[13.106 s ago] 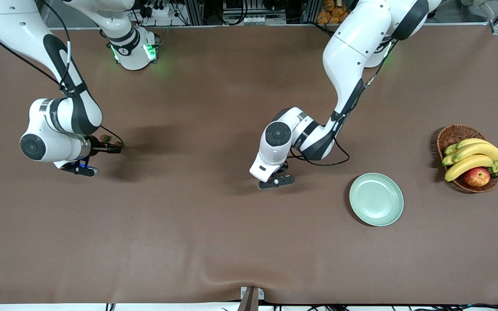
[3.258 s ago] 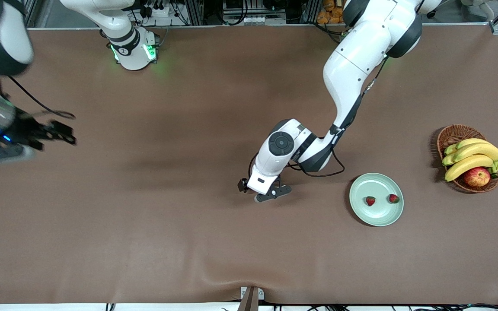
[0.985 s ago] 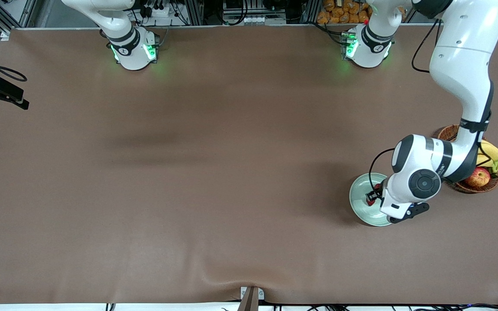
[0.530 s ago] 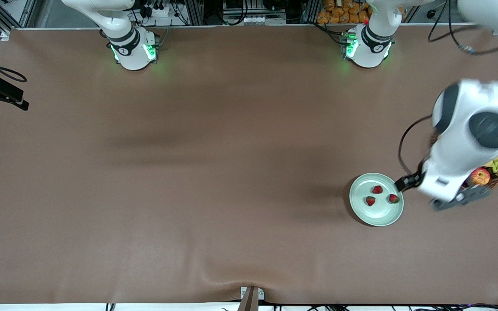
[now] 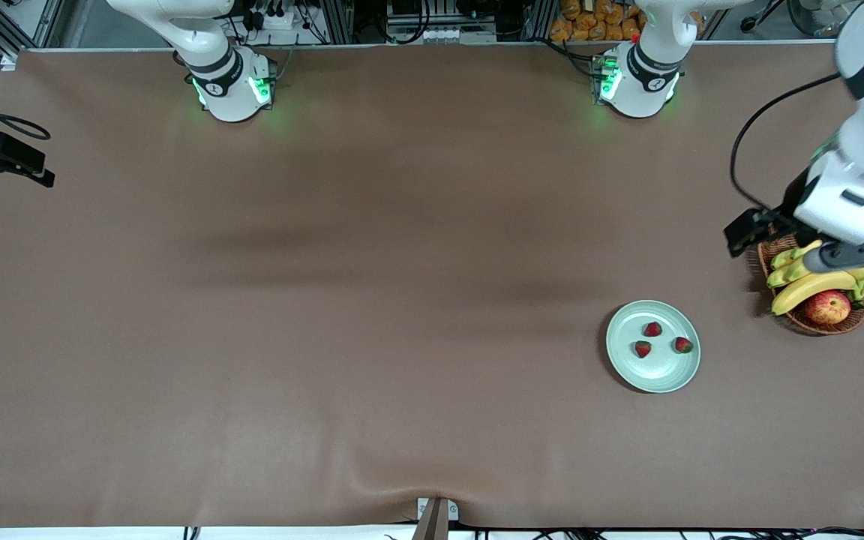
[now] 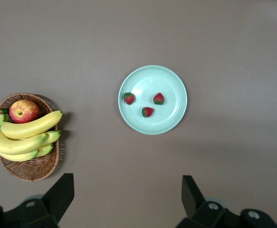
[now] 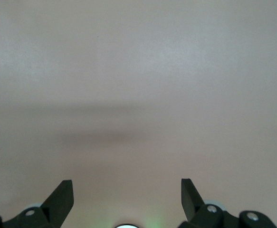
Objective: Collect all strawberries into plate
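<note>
All three strawberries lie in the plate (image 5: 653,375), which sits in the lower right part of the front view on the brown surface (image 5: 372,315). One strawberry (image 5: 653,328) rests toward the upper middle of the dish, a second strawberry (image 5: 642,349) just below it, and a third strawberry (image 5: 683,345) close to the rim on the side toward the basket (image 5: 811,324). They are near one another but apart. No other berry shows anywhere on the surface, so the collecting looks done; at most the arms have to clear away.

The left gripper (image 5: 748,230) hangs in the air at the right edge of the front view, over the surface just beside the basket's upper rim. Its own wrist view shows the fingers (image 6: 60,197) spread wide with nothing between them, looking down on the plate and the basket, which holds bananas (image 5: 814,281) and an apple (image 5: 828,307).

The right gripper (image 5: 23,161) is at the far left edge of the front view, over the right arm's end of the surface, waiting. Its fingers (image 7: 62,199) are likewise parted and empty, with only bare surface beneath.
</note>
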